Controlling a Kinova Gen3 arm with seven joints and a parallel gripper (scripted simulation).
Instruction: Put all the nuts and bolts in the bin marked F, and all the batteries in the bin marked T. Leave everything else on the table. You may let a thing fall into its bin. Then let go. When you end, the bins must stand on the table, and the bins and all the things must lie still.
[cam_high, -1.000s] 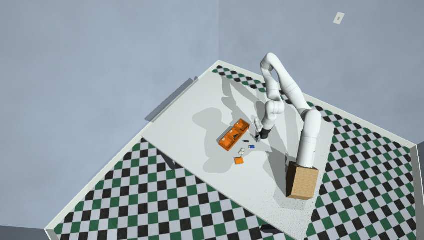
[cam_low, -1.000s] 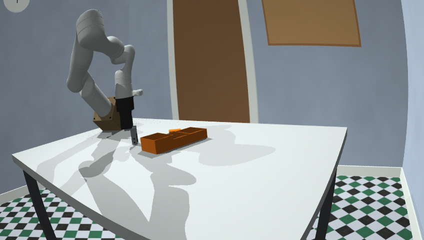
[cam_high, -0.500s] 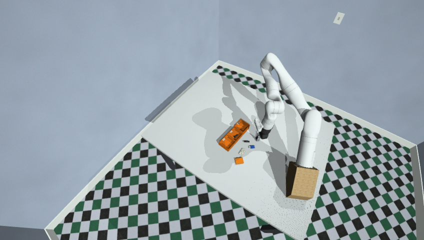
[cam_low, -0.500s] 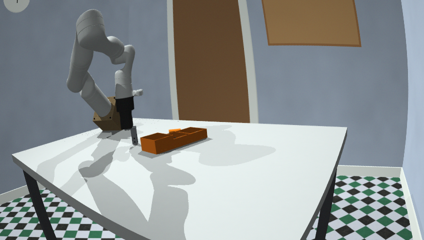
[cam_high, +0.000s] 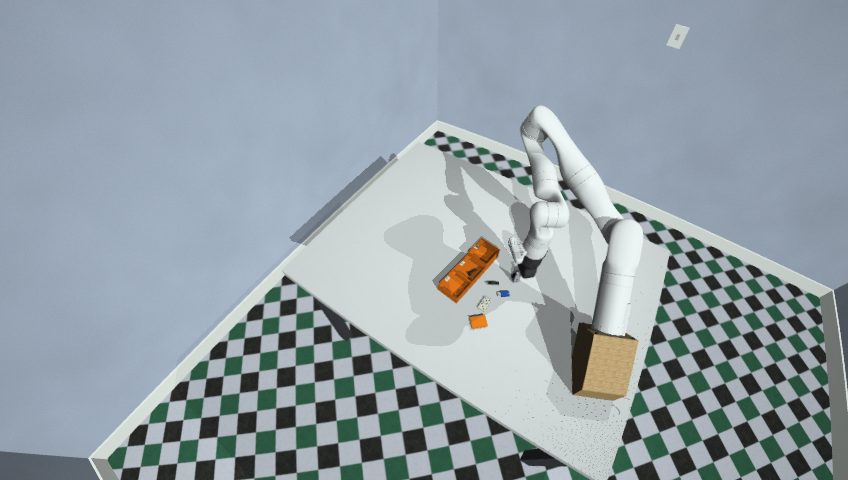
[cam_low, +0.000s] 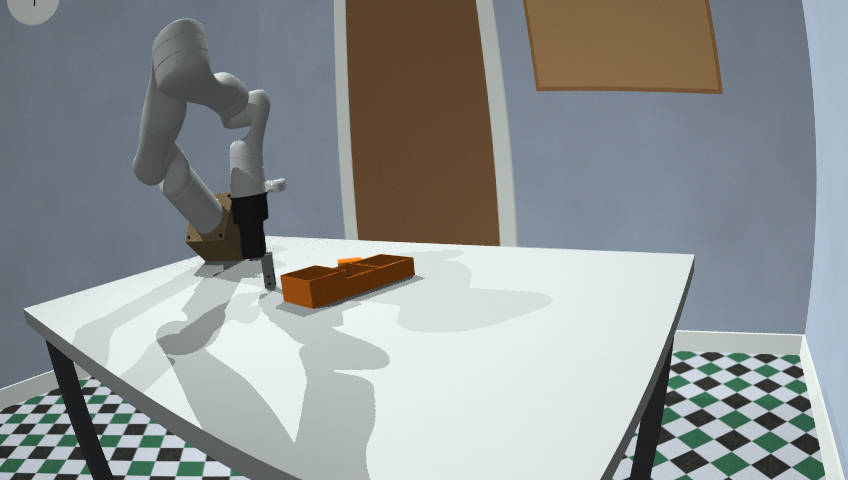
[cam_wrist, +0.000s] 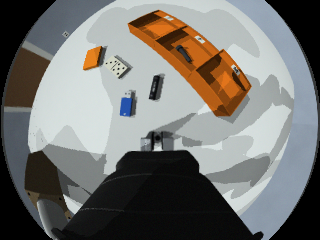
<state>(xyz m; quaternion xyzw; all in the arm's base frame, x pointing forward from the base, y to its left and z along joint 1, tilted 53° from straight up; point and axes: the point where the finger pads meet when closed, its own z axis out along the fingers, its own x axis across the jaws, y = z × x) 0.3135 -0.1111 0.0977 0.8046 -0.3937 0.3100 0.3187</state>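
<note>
A white bench (cam_low: 476, 333) on dark legs stands on a green, black and white chequered floor (cam_high: 333, 404), with grey-blue walls, a brown door (cam_low: 419, 118) and a brown board (cam_low: 621, 44) behind. The arm rises from a wooden block (cam_high: 604, 368) on the bench.

An orange bin row (cam_high: 452, 290) of three compartments lies near the bench's middle. Its middle compartment holds a dark oblong piece (cam_wrist: 184, 54); the end compartments show only small pale specks, and the letter marks are too small to read.

Just beside the row's long side lie a black stick-shaped item (cam_wrist: 156, 86) and a white spotted tile; farther out from the row sit a blue item and an orange square (cam_wrist: 92, 58).

The tool (cam_wrist: 155, 139) points straight down at the bench just off one end of the row, drawn narrow on a small grey piece, too small to name
</note>
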